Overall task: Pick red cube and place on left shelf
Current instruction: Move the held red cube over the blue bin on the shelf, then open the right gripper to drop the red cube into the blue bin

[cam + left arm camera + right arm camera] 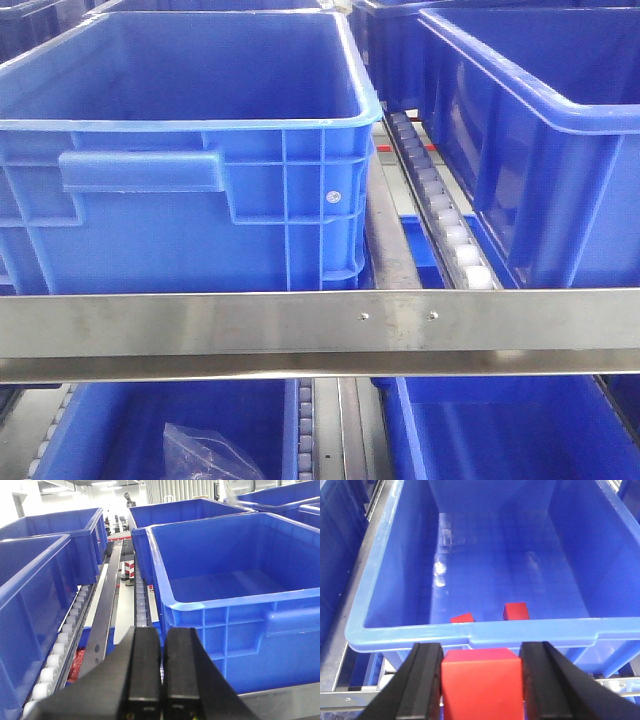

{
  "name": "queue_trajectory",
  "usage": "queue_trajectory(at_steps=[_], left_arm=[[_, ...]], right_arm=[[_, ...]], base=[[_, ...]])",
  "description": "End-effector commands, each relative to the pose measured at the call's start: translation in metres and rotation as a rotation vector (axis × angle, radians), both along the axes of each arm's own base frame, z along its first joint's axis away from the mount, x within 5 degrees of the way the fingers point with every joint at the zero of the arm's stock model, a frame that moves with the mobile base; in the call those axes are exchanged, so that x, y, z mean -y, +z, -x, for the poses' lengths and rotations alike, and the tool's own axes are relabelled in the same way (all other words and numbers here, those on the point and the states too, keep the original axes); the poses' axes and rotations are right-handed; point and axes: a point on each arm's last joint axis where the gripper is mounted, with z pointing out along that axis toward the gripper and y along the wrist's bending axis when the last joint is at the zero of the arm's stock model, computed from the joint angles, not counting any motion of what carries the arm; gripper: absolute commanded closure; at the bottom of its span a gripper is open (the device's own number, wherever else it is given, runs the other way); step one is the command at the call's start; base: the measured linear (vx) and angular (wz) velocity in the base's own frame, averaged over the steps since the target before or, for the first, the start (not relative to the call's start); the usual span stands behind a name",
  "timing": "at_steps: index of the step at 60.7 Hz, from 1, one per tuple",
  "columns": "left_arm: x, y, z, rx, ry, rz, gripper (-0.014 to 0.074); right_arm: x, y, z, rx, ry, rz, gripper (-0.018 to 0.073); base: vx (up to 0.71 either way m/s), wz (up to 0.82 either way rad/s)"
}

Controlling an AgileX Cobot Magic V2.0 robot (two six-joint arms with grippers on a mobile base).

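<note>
In the right wrist view my right gripper (481, 680) is shut on a red cube (482, 682), held just in front of the near rim of a blue bin (470, 632). Two more red cubes (516, 611) lie on that bin's floor by the near wall, the other (462, 618) to its left. In the left wrist view my left gripper (161, 672) is shut and empty, in front of a large blue bin (240, 615) on the shelf. Neither gripper shows in the front view.
Blue bins (190, 150) stand on roller tracks (440, 200) behind a steel rail (320, 330). A lower bin holds a clear plastic bag (205, 455). More blue bins (35, 580) flank a roller lane (65, 640) in the left wrist view.
</note>
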Motion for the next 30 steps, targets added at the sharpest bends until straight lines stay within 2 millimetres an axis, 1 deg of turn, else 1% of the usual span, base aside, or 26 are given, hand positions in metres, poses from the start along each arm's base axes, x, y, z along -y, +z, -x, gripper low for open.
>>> queue_trajectory(at_steps=[1, 25, 30], left_arm=[[-0.0001, -0.0003, -0.001, 0.053, 0.0, 0.007, 0.0491], [-0.0001, -0.0003, -0.001, 0.053, 0.0, 0.007, 0.0491], [-0.0001, -0.0003, -0.001, 0.053, 0.0, 0.007, 0.0491]], right_arm=[[-0.0004, 0.0169, -0.0026, 0.11, 0.008, 0.012, 0.051], [-0.0004, 0.0169, -0.0026, 0.11, 0.008, 0.012, 0.051], [-0.0007, 0.0204, -0.0032, 0.149, 0.011, 0.013, 0.051]], base=[[0.0, 0.0], [0.0, 0.0], [0.0, 0.0]])
